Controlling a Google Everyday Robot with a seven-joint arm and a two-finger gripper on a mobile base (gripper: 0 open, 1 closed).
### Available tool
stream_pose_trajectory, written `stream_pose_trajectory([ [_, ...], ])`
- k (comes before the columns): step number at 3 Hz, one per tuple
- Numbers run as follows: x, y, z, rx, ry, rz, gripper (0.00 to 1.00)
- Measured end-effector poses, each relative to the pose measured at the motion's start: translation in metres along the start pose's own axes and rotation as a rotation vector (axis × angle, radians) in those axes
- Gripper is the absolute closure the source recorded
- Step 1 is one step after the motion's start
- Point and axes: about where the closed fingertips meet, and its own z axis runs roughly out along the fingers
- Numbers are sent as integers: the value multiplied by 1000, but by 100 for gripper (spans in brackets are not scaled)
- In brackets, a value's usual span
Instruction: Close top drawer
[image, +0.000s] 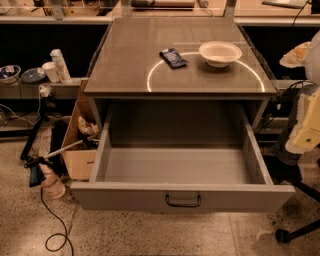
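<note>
The top drawer (182, 196) is pulled far out of the grey cabinet, and its grey box is empty. Its flat front faces me at the bottom of the view, with a small dark loop handle (183, 201) at its middle. My arm's cream-coloured body (306, 131) is at the right edge, beside the drawer's right side wall and apart from it. Dark things in the background appear below that cream body, level with the drawer's right wall and not touching it.
On the cabinet top (130, 65) are a white bowl (220, 53) and a dark blue packet (173, 58). A cardboard box (79, 145), a stick and cables lie on the floor at the left. A black chair base (295, 230) is at the lower right.
</note>
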Motion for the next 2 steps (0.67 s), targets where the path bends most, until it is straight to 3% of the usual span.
stream_pose_trajectory([
  [2,24,39,-15,-43,4,17,0],
])
